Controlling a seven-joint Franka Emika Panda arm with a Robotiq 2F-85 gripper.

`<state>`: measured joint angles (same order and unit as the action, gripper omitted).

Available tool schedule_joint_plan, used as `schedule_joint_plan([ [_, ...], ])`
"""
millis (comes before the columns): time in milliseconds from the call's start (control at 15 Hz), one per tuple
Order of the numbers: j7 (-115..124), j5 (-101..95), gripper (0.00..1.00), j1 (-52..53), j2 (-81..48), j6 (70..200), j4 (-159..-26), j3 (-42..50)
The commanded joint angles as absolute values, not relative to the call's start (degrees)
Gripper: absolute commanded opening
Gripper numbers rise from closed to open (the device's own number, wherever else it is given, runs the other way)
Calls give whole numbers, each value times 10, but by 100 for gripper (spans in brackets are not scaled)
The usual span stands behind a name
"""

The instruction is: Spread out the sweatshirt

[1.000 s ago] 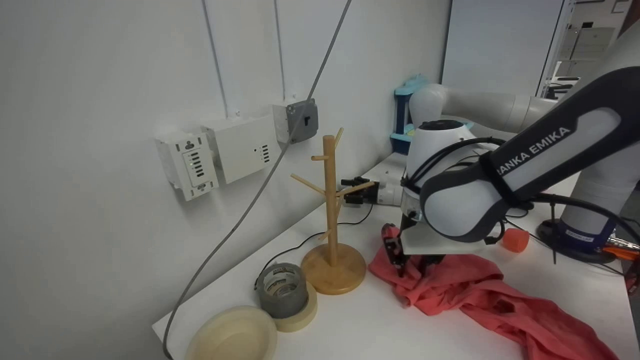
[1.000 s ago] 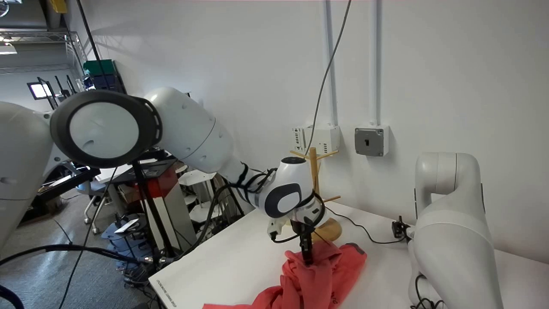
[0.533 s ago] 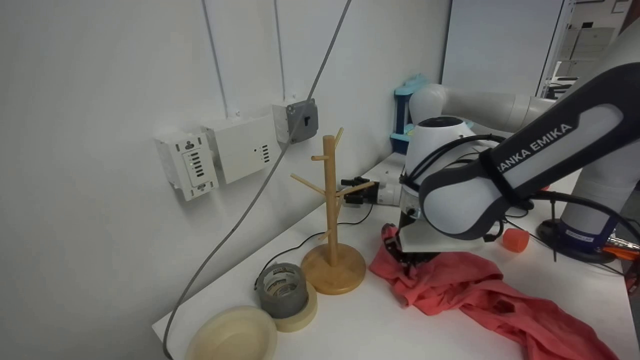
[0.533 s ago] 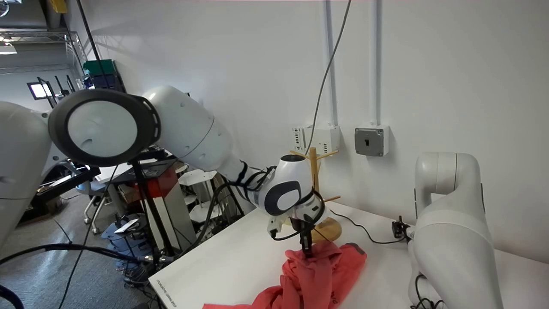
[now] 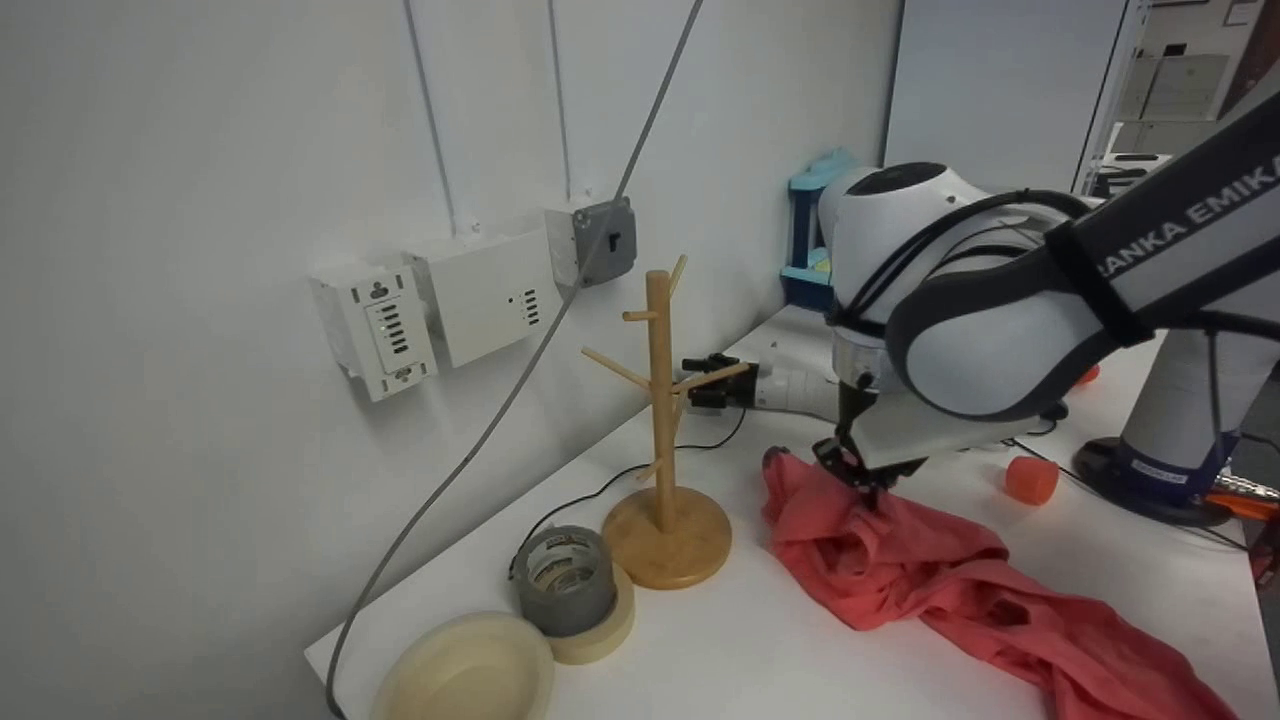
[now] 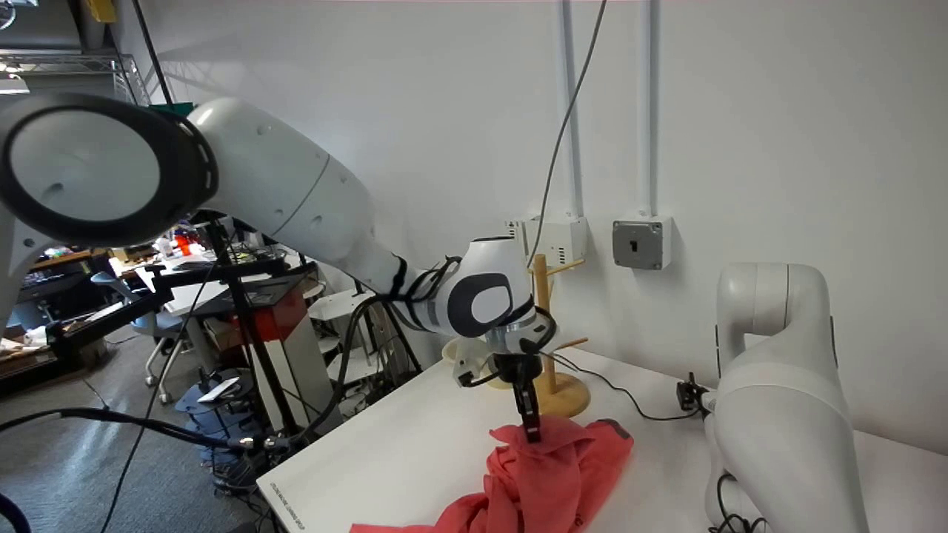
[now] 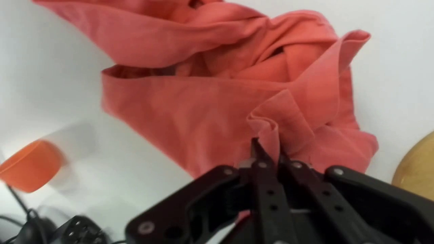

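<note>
1. White wall (image 5: 220, 180) rose behind the wooden peg stand (image 5: 662, 440), which stood upright on a white desk (image 5: 760, 660).
2. Just beside the stand's base I could see a grey tape roll (image 5: 567, 605) with a tan ring (image 5: 605, 640) showing beneath it, and past those, farther from the stand, a beige dish (image 5: 465, 670).
3. Near the stand, on the side away from the tape, lay the coral-red sweatshirt (image 5: 900, 560), bunched and deeply creased; from its end by the stand it trailed off and ran out of sight in both exterior views.
4. Over that nearer end, the pincer (image 7: 271, 152) was clamped tight on a fold of the cloth, a small ruffle of fabric poking out between its tips.
5. On the far side of the sweatshirt from the stand rested an orange cup (image 5: 1032, 481); I couldn't tell whether it was upright or tipped.
6. Some way from the stand, a pale robot arm (image 6: 781, 400) bent low over the desk.
</note>
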<state>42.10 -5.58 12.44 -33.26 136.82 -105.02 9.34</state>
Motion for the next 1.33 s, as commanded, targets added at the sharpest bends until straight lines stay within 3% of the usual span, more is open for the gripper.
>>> schedule_joint_plan([
  [0, 438, -135, 1, 139, -268, 1336, -1103, 124],
  [400, 487, -233, 1, 130, -221, 1364, -1142, 131],
  [933, 704, -426, 1, 154, -215, 1568, -1165, 149],
  [1000, 746, -457, 30, 161, -224, 1585, -1158, 155],
  [1067, 793, -490, 31, 181, -236, 1600, -1149, 176],
  [1267, 923, -577, 52, 218, -262, 1625, -1129, 218],
])
